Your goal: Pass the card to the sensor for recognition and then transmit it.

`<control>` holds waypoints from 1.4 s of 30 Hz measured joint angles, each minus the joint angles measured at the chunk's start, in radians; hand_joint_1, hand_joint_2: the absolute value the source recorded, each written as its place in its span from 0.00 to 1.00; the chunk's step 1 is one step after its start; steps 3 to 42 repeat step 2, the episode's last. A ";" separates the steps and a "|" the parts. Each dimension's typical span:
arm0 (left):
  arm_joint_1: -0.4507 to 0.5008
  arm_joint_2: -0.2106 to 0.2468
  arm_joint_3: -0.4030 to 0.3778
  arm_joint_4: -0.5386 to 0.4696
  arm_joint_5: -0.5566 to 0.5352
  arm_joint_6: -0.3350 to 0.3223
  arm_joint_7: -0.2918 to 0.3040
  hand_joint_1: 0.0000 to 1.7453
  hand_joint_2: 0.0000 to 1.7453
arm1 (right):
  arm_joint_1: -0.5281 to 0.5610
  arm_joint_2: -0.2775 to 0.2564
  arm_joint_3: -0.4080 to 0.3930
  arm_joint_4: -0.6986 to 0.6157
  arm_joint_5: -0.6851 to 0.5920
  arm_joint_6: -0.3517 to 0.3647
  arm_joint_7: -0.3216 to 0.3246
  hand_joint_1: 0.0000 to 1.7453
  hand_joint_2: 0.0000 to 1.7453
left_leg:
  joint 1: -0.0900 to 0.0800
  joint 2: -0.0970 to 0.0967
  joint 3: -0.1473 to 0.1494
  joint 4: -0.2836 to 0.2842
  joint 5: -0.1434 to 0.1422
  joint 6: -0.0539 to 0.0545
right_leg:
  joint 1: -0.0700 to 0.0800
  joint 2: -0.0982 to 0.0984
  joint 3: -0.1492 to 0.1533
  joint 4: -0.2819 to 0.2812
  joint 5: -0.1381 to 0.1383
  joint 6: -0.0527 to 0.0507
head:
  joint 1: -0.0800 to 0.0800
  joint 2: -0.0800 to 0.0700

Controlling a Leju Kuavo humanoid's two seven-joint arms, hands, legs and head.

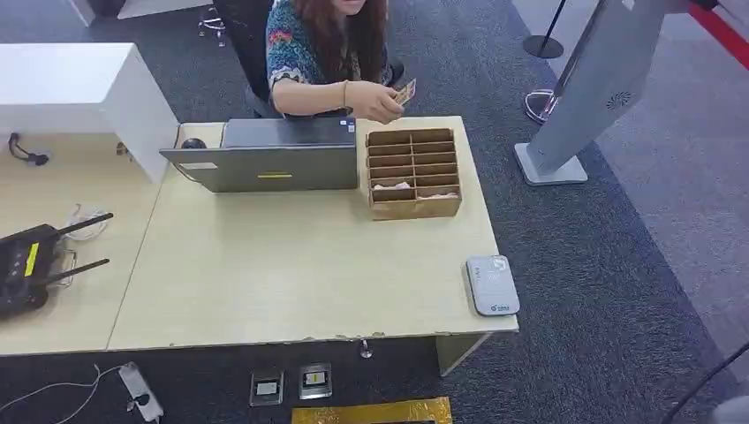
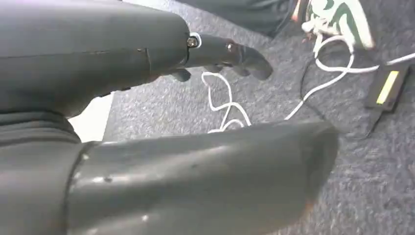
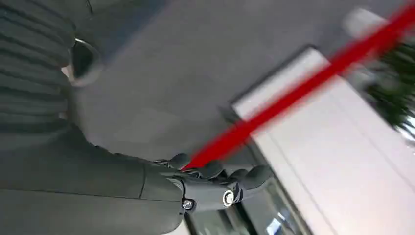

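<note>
A person sits behind the desk (image 1: 291, 274) and holds a small card (image 1: 405, 92) in one hand (image 1: 378, 104), above the far edge of the desk. The grey card sensor (image 1: 492, 284) lies flat near the desk's front right corner. My left hand (image 2: 161, 58) hangs over dark carpet with its fingers stretched out and nothing in them. My right hand (image 3: 205, 188) also hangs low and holds nothing, its fingers loosely bent and apart.
An open laptop (image 1: 274, 155) and a cardboard slotted box (image 1: 413, 172) stand at the back of the desk. A black router (image 1: 26, 265) lies on the left table. A white kiosk stand (image 1: 592, 88) rises right of the desk. Cables (image 2: 225, 105) trail on the floor.
</note>
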 joint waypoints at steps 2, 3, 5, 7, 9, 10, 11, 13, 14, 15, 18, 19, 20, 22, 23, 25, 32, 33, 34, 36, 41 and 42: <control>-0.001 0.002 0.002 0.000 -0.006 -0.016 0.000 0.00 0.00 | 0.073 0.013 -0.013 0.056 -0.007 0.084 0.090 0.00 1.00 | 0.000 -0.001 0.000 0.000 0.000 0.000 | 0.000 0.000 0.000 0.000 -0.001 0.000 | 0.000 0.000; -0.001 0.002 0.002 0.000 -0.006 -0.016 0.000 0.00 0.00 | 0.073 0.013 -0.013 0.056 -0.007 0.084 0.090 0.00 1.00 | 0.000 -0.001 0.000 0.000 0.000 0.000 | 0.000 0.000 0.000 0.000 -0.001 0.000 | 0.000 0.000; -0.001 0.002 0.002 0.000 -0.006 -0.016 0.000 0.00 0.00 | 0.073 0.013 -0.013 0.056 -0.007 0.084 0.090 0.00 1.00 | 0.000 -0.001 0.000 0.000 0.000 0.000 | 0.000 0.000 0.000 0.000 -0.001 0.000 | 0.000 0.000; -0.001 0.002 0.002 0.000 -0.006 -0.016 0.000 0.00 0.00 | 0.073 0.013 -0.013 0.056 -0.007 0.084 0.090 0.00 1.00 | 0.000 -0.001 0.000 0.000 0.000 0.000 | 0.000 0.000 0.000 0.000 -0.001 0.000 | 0.000 0.000; -0.001 0.002 0.002 0.000 -0.006 -0.016 0.000 0.00 0.00 | 0.073 0.013 -0.013 0.056 -0.007 0.084 0.090 0.00 1.00 | 0.000 -0.001 0.000 0.000 0.000 0.000 | 0.000 0.000 0.000 0.000 -0.001 0.000 | 0.000 0.000; -0.001 0.002 0.002 0.000 -0.006 -0.016 0.000 0.00 0.00 | 0.073 0.013 -0.013 0.056 -0.007 0.084 0.090 0.00 1.00 | 0.000 -0.001 0.000 0.000 0.000 0.000 | 0.000 0.000 0.000 0.000 -0.001 0.000 | 0.000 0.000; -0.001 0.002 0.002 0.000 -0.006 -0.016 0.000 0.00 0.00 | 0.073 0.013 -0.013 0.056 -0.007 0.084 0.090 0.00 1.00 | 0.000 -0.001 0.000 0.000 0.000 0.000 | 0.000 0.000 0.000 0.000 -0.001 0.000 | 0.000 0.000; -0.001 0.002 0.002 0.000 -0.006 -0.016 0.000 0.00 0.00 | 0.073 0.013 -0.013 0.056 -0.007 0.084 0.090 0.00 1.00 | 0.000 -0.001 0.000 0.000 0.000 0.000 | 0.000 0.000 0.000 0.000 -0.001 0.000 | 0.000 0.000; -0.001 0.002 0.002 0.000 -0.006 -0.016 0.000 0.00 0.00 | 0.073 0.013 -0.013 0.056 -0.007 0.084 0.090 0.00 1.00 | 0.000 -0.001 0.000 0.000 0.000 0.000 | 0.000 0.000 0.000 0.000 -0.001 0.000 | 0.000 0.000; -0.001 0.002 0.002 0.000 -0.006 -0.016 0.000 0.00 0.00 | 0.073 0.013 -0.013 0.056 -0.007 0.084 0.090 0.00 1.00 | 0.000 -0.001 0.000 0.000 0.000 0.000 | 0.000 0.000 0.000 0.000 -0.001 0.000 | 0.000 0.000; -0.001 0.002 0.002 0.000 -0.006 -0.016 0.000 0.00 0.00 | 0.073 0.013 -0.013 0.056 -0.007 0.084 0.090 0.00 1.00 | 0.000 -0.001 0.000 0.000 0.000 0.000 | 0.000 0.000 0.000 0.000 -0.001 0.000 | 0.000 0.000; -0.001 0.002 0.002 0.000 -0.006 -0.016 0.000 0.00 0.00 | 0.073 0.013 -0.013 0.056 -0.007 0.084 0.090 0.00 1.00 | 0.000 -0.001 0.000 0.000 0.000 0.000 | 0.000 0.000 0.000 0.000 -0.001 0.000 | 0.000 0.000; -0.001 0.002 0.002 0.000 -0.006 -0.016 0.000 0.00 0.00 | 0.073 0.013 -0.013 0.056 -0.007 0.084 0.090 0.00 1.00 | 0.000 -0.001 0.000 0.000 0.000 0.000 | 0.000 0.000 0.000 0.000 -0.001 0.000 | 0.000 0.000; -0.001 0.002 0.002 0.000 -0.006 -0.016 0.000 0.00 0.00 | 0.073 0.013 -0.013 0.056 -0.007 0.084 0.090 0.00 1.00 | 0.000 -0.001 0.000 0.000 0.000 0.000 | 0.000 0.000 0.000 0.000 -0.001 0.000 | 0.000 0.000; -0.001 0.002 0.002 0.000 -0.006 -0.016 0.000 0.00 0.00 | 0.073 0.013 -0.013 0.056 -0.007 0.084 0.090 0.00 1.00 | 0.000 -0.001 0.000 0.000 0.000 0.000 | 0.000 0.000 0.000 0.000 -0.001 0.000 | 0.000 0.000; -0.001 0.002 0.002 0.000 -0.006 -0.016 0.000 0.00 0.00 | 0.073 0.013 -0.013 0.056 -0.007 0.084 0.090 0.00 1.00 | 0.000 -0.001 0.000 0.000 0.000 0.000 | 0.000 0.000 0.000 0.000 -0.001 0.000 | 0.000 0.000; -0.001 0.002 0.002 0.000 -0.006 -0.016 0.000 0.00 0.00 | 0.073 0.013 -0.013 0.056 -0.007 0.084 0.090 0.00 1.00 | 0.000 -0.001 0.000 0.000 0.000 0.000 | 0.000 0.000 0.000 0.000 -0.001 0.000 | 0.000 0.000; -0.001 0.002 0.002 0.000 -0.006 -0.016 0.000 0.00 0.00 | 0.073 0.013 -0.013 0.056 -0.007 0.084 0.090 0.00 1.00 | 0.000 -0.001 0.000 0.000 0.000 0.000 | 0.000 0.000 0.000 0.000 -0.001 0.000 | 0.000 0.000; -0.001 0.002 0.002 0.000 -0.006 -0.016 0.000 0.00 0.00 | 0.073 0.013 -0.013 0.056 -0.007 0.084 0.090 0.00 1.00 | 0.000 -0.001 0.000 0.000 0.000 0.000 | 0.000 0.000 0.000 0.000 -0.001 0.000 | 0.000 0.000; -0.001 0.002 0.002 0.000 -0.006 -0.016 0.000 0.00 0.00 | 0.073 0.013 -0.013 0.056 -0.007 0.084 0.090 0.00 1.00 | 0.000 -0.001 0.000 0.000 0.000 0.000 | 0.000 0.000 0.000 0.000 -0.001 0.000 | 0.000 0.000; -0.001 0.002 0.002 0.000 -0.006 -0.016 0.000 0.00 0.00 | 0.073 0.013 -0.013 0.056 -0.007 0.084 0.090 0.00 1.00 | 0.000 -0.001 0.000 0.000 0.000 0.000 | 0.000 0.000 0.000 0.000 -0.001 0.000 | 0.000 0.000; -0.001 0.002 0.002 0.000 -0.006 -0.016 0.000 0.00 0.00 | 0.073 0.013 -0.013 0.056 -0.007 0.084 0.090 0.00 1.00 | 0.000 -0.001 0.000 0.000 0.000 0.000 | 0.000 0.000 0.000 0.000 -0.001 0.000 | 0.000 0.000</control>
